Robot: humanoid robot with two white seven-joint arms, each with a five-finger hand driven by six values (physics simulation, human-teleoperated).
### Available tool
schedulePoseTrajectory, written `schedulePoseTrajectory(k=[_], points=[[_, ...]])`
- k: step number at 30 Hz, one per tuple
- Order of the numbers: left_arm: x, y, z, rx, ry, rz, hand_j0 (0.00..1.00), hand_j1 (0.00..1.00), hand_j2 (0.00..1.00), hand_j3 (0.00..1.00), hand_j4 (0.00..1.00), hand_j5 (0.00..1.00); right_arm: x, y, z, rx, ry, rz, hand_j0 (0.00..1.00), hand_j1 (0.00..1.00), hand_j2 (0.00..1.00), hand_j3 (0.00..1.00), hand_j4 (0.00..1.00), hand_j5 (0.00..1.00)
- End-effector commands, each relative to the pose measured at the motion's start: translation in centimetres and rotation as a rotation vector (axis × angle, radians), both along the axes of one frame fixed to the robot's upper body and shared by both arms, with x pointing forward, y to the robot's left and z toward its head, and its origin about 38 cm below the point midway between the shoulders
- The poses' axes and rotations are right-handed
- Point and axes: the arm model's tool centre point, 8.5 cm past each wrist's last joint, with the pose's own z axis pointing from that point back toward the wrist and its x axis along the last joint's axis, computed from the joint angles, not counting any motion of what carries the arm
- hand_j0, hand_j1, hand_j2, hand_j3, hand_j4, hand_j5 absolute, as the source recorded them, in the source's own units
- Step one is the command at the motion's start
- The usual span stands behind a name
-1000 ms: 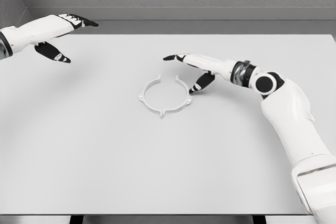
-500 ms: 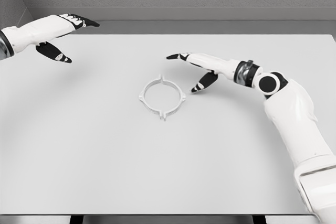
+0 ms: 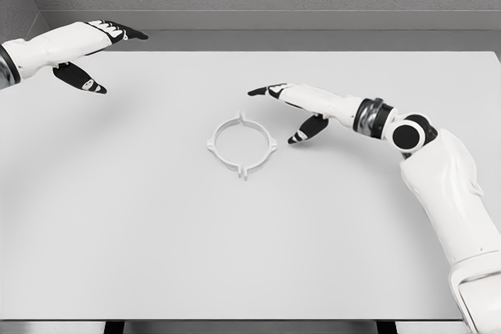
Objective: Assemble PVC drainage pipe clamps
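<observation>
We have the clamp ring [image 3: 242, 145] lying flat mid-table [image 3: 156, 256], closed into a full circle. Our right hand [image 3: 293, 111] hovers just beside it, fingers spread wide and empty. If the joints need seating, we nudge the ring's right half sideways, from the right.

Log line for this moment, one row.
clamp ring: closed, flat on table | right hand: open, beside ring, apart | left hand: open, far left

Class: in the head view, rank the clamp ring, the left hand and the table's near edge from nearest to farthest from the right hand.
1. Clamp ring, just left of the right hand.
2. Left hand, far left corner.
3. Table's near edge, bottom of picture.
</observation>
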Motion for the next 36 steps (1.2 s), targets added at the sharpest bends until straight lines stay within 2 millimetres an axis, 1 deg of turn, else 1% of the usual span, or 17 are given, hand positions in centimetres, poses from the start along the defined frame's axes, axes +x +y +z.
schedulePoseTrajectory(k=[1,8,11,20,34,36], points=[[0.0,0.1,0.1,-0.007,0.000,0.002,1.00,1.00,1.00,1.00,1.00,1.00,0.0,0.0,0.0,0.005,0.002,-0.002,1.00,1.00,1.00,1.00,1.00,1.00],[0.0,0.0,0.1,-0.007,0.000,0.002,1.00,1.00,1.00,1.00,1.00,1.00,-0.4,0.8,-1.0,-0.015,0.020,0.015,1.00,1.00,1.00,1.00,1.00,1.00],[0.0,0.0,0.1,-0.008,0.000,0.001,1.00,1.00,1.00,1.00,1.00,1.00,-0.4,0.8,-0.9,-0.015,0.017,0.016,1.00,1.00,1.00,1.00,1.00,1.00],[0.0,0.0,0.1,-0.007,-0.001,0.001,1.00,1.00,1.00,1.00,1.00,1.00,-0.5,2.1,-0.9,-0.003,0.017,0.033,1.00,1.00,1.00,1.00,1.00,1.00],[0.0,0.0,0.1,-0.007,-0.001,0.001,1.00,1.00,1.00,1.00,1.00,1.00,-0.3,2.5,-0.5,0.000,0.009,0.037,1.00,1.00,1.00,1.00,1.00,1.00],[0.0,0.0,0.1,-0.007,-0.001,0.001,1.00,1.00,1.00,1.00,1.00,1.00,-0.3,2.9,-0.5,0.009,0.010,0.042,1.00,1.00,1.00,1.00,1.00,1.00]])
